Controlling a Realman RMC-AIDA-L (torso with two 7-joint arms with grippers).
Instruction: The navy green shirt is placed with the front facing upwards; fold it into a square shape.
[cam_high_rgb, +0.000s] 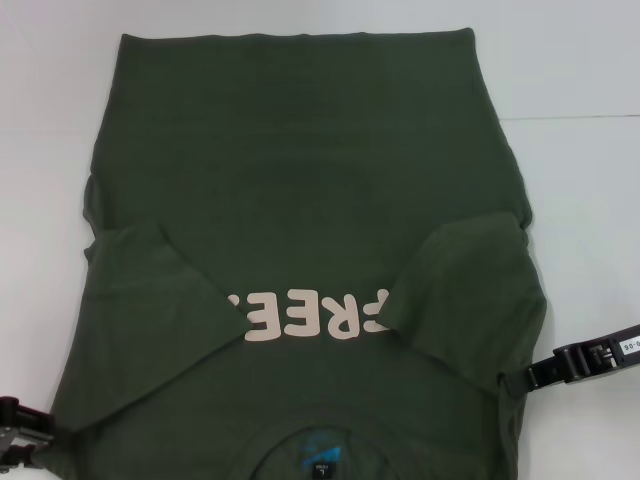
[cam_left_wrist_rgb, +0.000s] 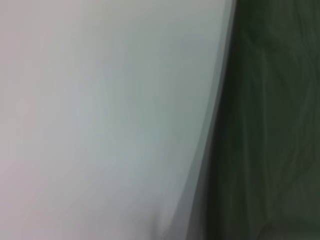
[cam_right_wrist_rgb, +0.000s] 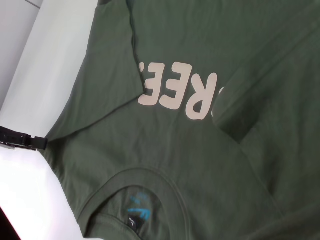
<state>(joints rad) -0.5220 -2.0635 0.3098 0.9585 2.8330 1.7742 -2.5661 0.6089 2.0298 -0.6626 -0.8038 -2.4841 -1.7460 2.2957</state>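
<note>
The navy green shirt (cam_high_rgb: 300, 170) lies front up on the white table (cam_high_rgb: 580, 180), with its collar nearest me. Both short sleeves are folded inward: one (cam_high_rgb: 140, 310) covers the left end of the pale "FREE" lettering (cam_high_rgb: 310, 315), the other (cam_high_rgb: 470, 290) covers the right end. A small blue neck label (cam_high_rgb: 318, 462) shows inside the collar. My left gripper (cam_high_rgb: 25, 435) sits at the shirt's near left edge by the shoulder. My right gripper (cam_high_rgb: 545, 372) meets the shirt's right edge just below the folded sleeve. The right wrist view shows the lettering (cam_right_wrist_rgb: 180, 92), the label (cam_right_wrist_rgb: 136, 212) and the left gripper (cam_right_wrist_rgb: 22, 140) at the cloth's edge.
White table surrounds the shirt on the left, right and far sides. A faint seam line (cam_high_rgb: 590, 117) runs across the table at the far right. In the left wrist view, bare table (cam_left_wrist_rgb: 100, 125) lies next to green cloth (cam_left_wrist_rgb: 270, 125).
</note>
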